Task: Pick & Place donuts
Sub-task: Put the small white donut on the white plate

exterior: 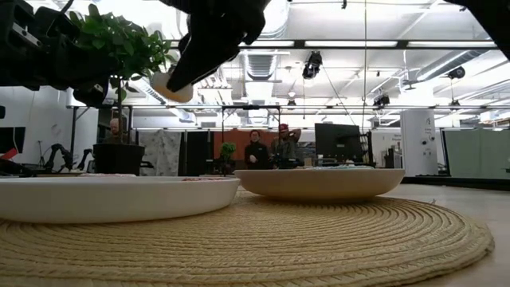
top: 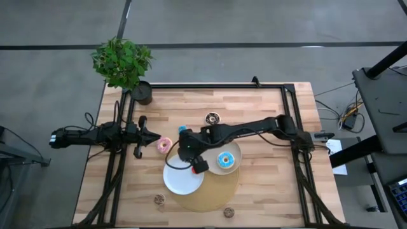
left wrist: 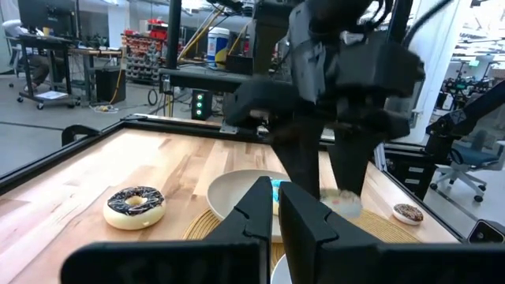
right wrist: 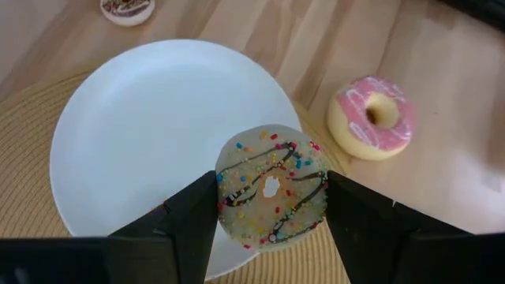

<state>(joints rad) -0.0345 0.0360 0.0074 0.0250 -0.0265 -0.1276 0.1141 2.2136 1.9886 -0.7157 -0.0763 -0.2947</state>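
High view: right gripper [top: 184, 151] hangs over the white plate [top: 182, 180], left gripper [top: 154, 135] closed beside a pink donut [top: 164, 145]; right wrist view: fingers [right wrist: 192, 213] clamp a sprinkled donut [right wrist: 272, 192] above that plate's edge.

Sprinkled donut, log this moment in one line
right end effector: shut on sprinkled donut | above: white plate | left end effector: shut, waiting | pink donut: on table

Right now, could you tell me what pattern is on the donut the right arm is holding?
Cream icing with dark drizzle and multicoloured sprinkles on the held donut; right wrist view.
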